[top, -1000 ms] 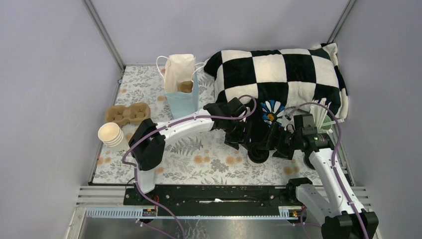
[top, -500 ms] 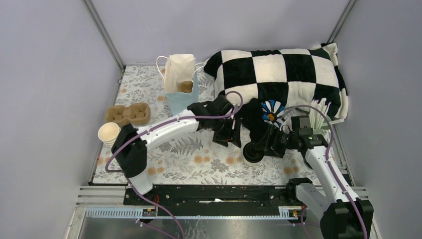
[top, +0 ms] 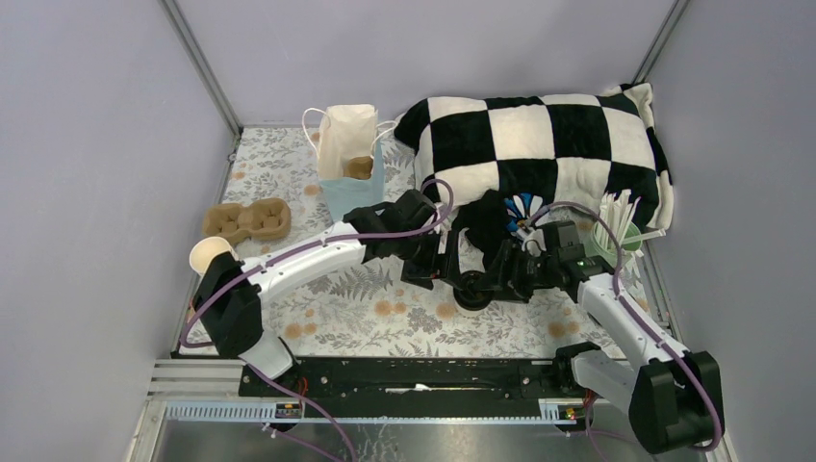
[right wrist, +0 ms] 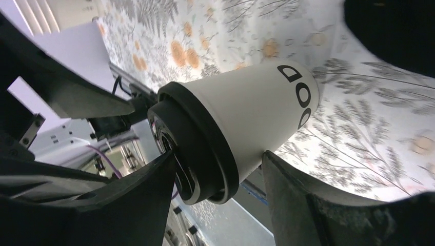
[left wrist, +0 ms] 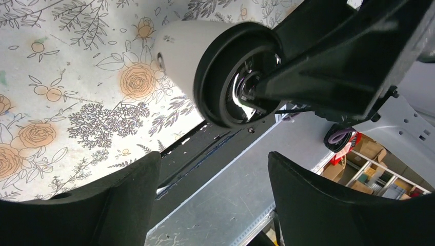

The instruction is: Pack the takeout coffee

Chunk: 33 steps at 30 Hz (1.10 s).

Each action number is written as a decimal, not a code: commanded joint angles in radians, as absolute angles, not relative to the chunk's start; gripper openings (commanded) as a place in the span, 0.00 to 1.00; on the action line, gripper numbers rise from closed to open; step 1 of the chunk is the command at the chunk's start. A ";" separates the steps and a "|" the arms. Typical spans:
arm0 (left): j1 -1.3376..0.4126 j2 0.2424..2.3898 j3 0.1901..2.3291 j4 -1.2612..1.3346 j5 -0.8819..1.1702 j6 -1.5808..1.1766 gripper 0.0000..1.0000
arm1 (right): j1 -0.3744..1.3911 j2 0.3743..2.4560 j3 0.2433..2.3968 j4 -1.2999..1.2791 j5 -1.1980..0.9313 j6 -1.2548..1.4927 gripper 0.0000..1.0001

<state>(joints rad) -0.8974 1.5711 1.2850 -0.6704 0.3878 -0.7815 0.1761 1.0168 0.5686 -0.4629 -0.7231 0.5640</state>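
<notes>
The takeout coffee, a cream-white paper cup (right wrist: 256, 113) with a black lid (right wrist: 200, 154), is held tilted between the fingers of my right gripper (right wrist: 218, 189), which is shut on it. In the top view the lidded cup (top: 471, 289) is over the middle of the floral mat, with the right gripper (top: 496, 279) just to its right. My left gripper (top: 430, 262) is open and empty, just left of the cup. In the left wrist view the cup (left wrist: 187, 54) and its lid (left wrist: 233, 77) show beyond the spread left gripper (left wrist: 210, 205).
A light blue and white paper bag (top: 348, 164) stands open at the back left. A brown cup carrier (top: 247, 220) and a stack of cream cups (top: 210, 258) are at the left edge. A checkered blanket (top: 548, 144) fills the back right, with a mint-green cup of straws (top: 616, 229) beside it.
My right gripper has carried the lidded cup leftward across the mat. My left gripper has drawn back to the left, staying open beside the cup.
</notes>
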 commanded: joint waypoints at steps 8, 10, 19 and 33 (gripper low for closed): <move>-0.813 1.454 1.056 -0.347 0.569 -0.917 0.77 | 0.303 1.068 0.574 -0.247 -0.759 0.676 0.82; -0.811 1.460 1.015 -0.289 0.604 -0.936 0.79 | 0.265 1.061 0.547 -0.230 -0.805 0.672 0.84; -0.810 1.538 0.975 -0.172 0.646 -0.958 0.74 | 0.133 1.119 0.474 -0.122 -1.010 0.650 0.79; -0.811 1.606 0.915 -0.229 0.603 -0.910 0.49 | 0.133 1.180 0.386 0.025 -1.014 0.720 0.70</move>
